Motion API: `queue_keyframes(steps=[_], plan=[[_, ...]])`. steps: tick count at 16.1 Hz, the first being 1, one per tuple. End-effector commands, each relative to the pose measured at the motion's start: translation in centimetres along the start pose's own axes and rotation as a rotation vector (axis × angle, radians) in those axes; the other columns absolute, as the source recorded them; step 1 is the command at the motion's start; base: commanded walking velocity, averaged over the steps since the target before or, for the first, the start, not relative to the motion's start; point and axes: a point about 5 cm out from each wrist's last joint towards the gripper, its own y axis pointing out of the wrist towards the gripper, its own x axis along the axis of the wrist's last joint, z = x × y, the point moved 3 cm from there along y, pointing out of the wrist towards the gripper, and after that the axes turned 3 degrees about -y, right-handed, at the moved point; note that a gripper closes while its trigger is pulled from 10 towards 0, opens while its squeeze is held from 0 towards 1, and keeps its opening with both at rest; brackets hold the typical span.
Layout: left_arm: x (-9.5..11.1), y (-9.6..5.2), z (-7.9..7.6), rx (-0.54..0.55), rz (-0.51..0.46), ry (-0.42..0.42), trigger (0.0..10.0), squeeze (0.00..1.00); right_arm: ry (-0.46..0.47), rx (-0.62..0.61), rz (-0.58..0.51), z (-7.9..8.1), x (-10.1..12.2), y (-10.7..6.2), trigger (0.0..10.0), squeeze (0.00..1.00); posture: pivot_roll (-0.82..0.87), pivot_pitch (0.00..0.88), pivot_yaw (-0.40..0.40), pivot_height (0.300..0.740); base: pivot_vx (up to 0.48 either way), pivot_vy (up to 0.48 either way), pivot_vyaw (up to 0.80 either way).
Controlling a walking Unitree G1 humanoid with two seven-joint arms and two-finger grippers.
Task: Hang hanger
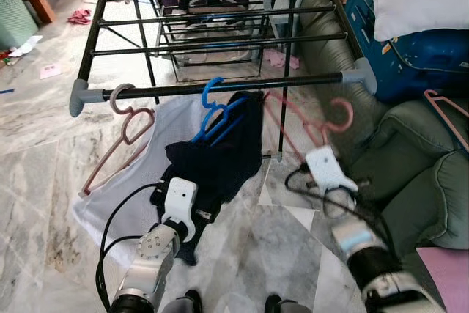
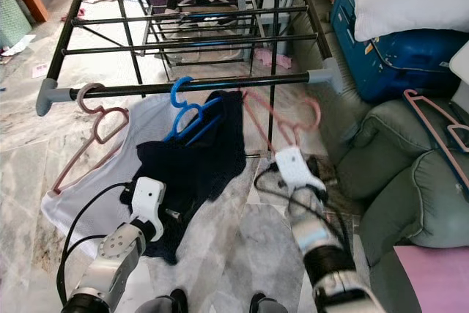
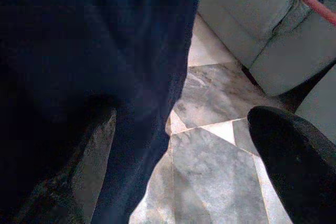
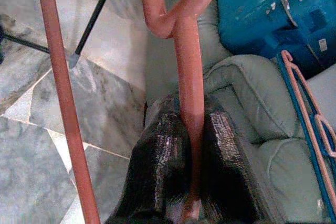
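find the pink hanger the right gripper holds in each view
Left eye: pink hanger right of centre, hook below the front rail.
Right eye: right of centre, under that rail.
Left wrist: cannot tell.
Right wrist: centre, clamped in the right gripper.
Shared landmark: green sofa.

Landmark: front rail [image 1: 227, 88] of the drying rack [image 1: 212, 12]. Two hangers are hooking over this rail: one hanger [image 1: 121, 141] near its left end, another hanger [image 1: 216, 111] near its middle, the latter carrying a dark garment [image 1: 220, 155] that is hanging below the rail. A light cloth [image 1: 139, 181] is hanging from the left hanger below the rail's left half. The left gripper [image 3: 173, 156] is sitting below the rail against the garment, fingers spread. The right gripper [image 4: 191, 182] is sitting below the rail's right part, clamping a third hanger [image 1: 311, 119], whose hook is sitting just under the rail. A sofa [image 1: 418, 174] is standing right of the rail, with a suitcase [image 1: 410, 56] behind the sofa.
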Motion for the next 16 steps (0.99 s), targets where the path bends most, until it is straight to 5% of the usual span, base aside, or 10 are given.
queue_keyframes(steps=[1,9,16], plan=[[0.0,-0.1,0.1,0.003,0.006,0.003,10.0,0.00,0.008,-0.027,-0.059,-0.3,1.3,-0.2,10.0,0.00,0.07,0.216,0.023,0.740,0.000,0.000,0.00],[0.1,0.2,-0.2,-0.012,0.002,0.004,10.0,0.00,-0.038,-0.135,-0.219,-2.0,5.2,-0.5,10.0,0.00,0.07,0.210,0.025,0.740,0.000,0.000,0.00],[-0.2,0.2,-0.6,-0.014,0.011,-0.007,10.0,0.00,-0.086,-0.173,-0.276,-4.0,8.7,1.0,10.0,0.00,0.07,0.213,0.013,0.740,0.000,0.000,0.00]])
